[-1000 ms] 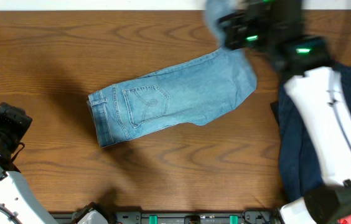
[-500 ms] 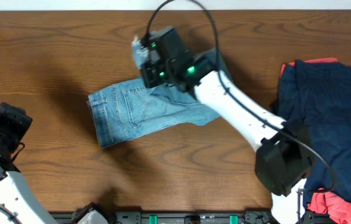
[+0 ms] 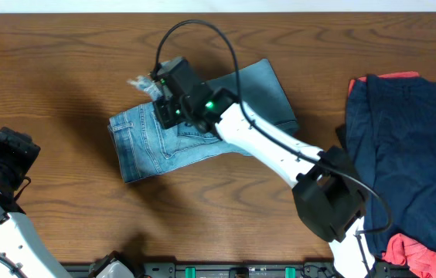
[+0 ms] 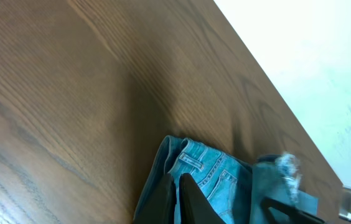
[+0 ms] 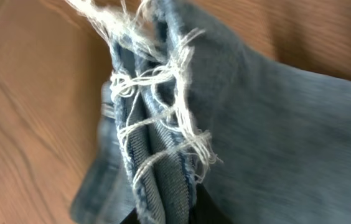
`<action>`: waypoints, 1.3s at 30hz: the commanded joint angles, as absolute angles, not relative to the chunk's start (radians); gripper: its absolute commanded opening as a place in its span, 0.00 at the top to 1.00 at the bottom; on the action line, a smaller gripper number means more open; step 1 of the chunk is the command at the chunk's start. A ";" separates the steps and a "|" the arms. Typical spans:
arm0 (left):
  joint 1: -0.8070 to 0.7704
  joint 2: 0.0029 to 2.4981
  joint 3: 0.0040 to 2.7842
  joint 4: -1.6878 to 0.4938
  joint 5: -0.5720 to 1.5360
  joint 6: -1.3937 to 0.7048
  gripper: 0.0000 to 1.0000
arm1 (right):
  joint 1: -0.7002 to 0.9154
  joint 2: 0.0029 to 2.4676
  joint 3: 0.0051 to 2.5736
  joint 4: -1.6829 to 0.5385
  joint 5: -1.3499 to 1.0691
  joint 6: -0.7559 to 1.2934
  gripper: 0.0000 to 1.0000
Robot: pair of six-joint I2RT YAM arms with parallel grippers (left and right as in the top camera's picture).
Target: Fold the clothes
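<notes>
Status: the fold is in progress on one garment, and the rest are not yet started.

1. At the left, the left gripper (image 4: 175,200) is parked near the edge of the surface (image 3: 63,77), well apart from the clothes. Its fingers sit close together with nothing between them.
2. In the centre, the jeans (image 3: 147,144) lie on the surface with the waistband to the left. The right gripper (image 3: 160,93) is clamped on the frayed hem (image 5: 157,106) and holds it above the pocket end. The legs are doubled back over the upper half. Judged from this, the first lengthwise fold is nearly complete. What remains is to lower and release the hem, then flatten or fold again.
3. At the right, the dark navy garment (image 3: 403,147) and the coral-red garment (image 3: 407,251) lie in a loose heap, unfolded. Both are left to do.

Appearance of the jeans: faded light-blue denim. One stitched back pocket (image 3: 173,133) shows beside the arm. The fold edge (image 3: 284,104) is soft and rounded, not creased. The right wrist view shows long white threads hanging loose from the hem, with the layers bunched rather than flat.
</notes>
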State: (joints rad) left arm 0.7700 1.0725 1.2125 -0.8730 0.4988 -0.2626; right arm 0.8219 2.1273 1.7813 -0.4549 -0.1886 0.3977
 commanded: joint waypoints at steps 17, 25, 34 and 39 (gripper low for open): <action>0.766 1.072 1.238 -0.890 0.513 -0.266 0.93 | 0.898 2.129 1.798 -0.299 -0.191 0.406 0.99; 0.766 1.072 1.238 -0.890 0.513 -0.266 0.93 | 0.946 2.130 1.798 -0.298 -0.190 0.260 0.35; 0.706 1.119 1.238 -0.860 0.527 -0.179 0.92 | 0.795 2.045 1.798 -0.533 0.078 0.304 0.37; 0.515 1.225 1.238 -0.845 0.595 0.006 0.92 | 0.650 2.021 1.798 -0.684 0.061 0.409 0.58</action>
